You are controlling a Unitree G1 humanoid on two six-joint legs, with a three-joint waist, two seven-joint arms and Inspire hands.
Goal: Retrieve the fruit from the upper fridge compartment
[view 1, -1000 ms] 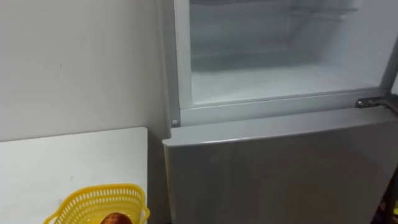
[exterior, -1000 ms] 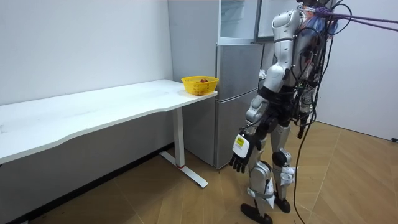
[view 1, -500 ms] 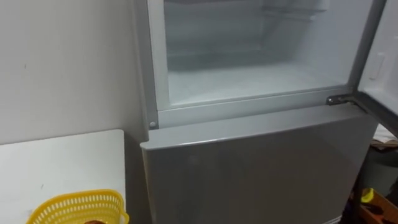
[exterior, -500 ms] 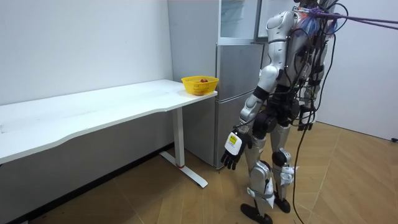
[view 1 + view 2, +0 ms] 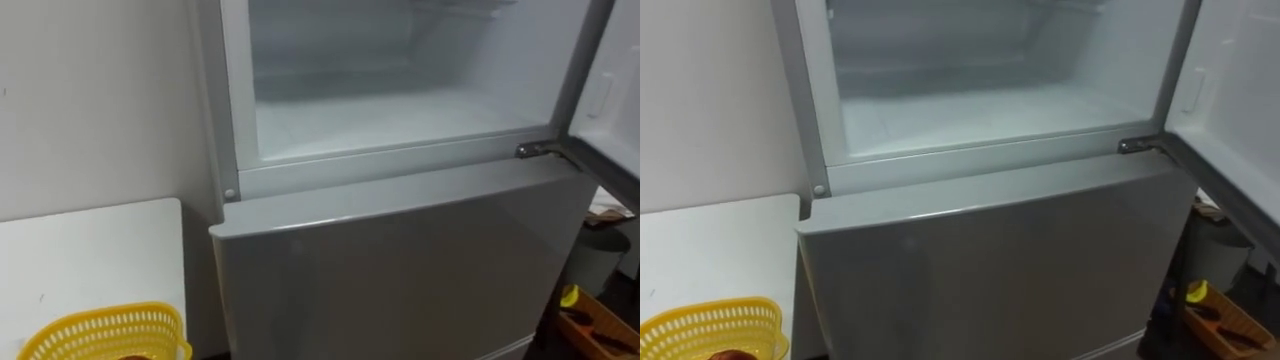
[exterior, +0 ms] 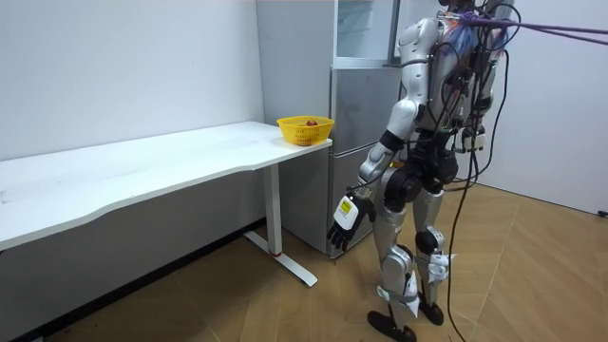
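The upper fridge compartment [image 5: 390, 115] stands open in front of me, its white floor bare and a wire shelf higher up. Its door [image 5: 605, 110] is swung out to the right. Below it the grey lower door [image 5: 400, 260] is closed. In the room view I stand close before the fridge [image 6: 361, 142], and my left hand [image 6: 344, 211] hangs at thigh height with relaxed fingers, holding nothing. A yellow basket [image 5: 100, 332] with something red in it [image 6: 308, 122] sits on the white table's [image 5: 90, 250] corner, left of the fridge.
The long white table [image 6: 142, 171] runs along the wall on my left. On the floor to the right of the fridge are a grey bin [image 5: 590, 255] and a box with small yellow things [image 5: 590, 325]. Wooden floor lies open behind me.
The eye view has shifted, so fridge and basket sit further left. In the room view my right arm has risen, hand still holding nothing.
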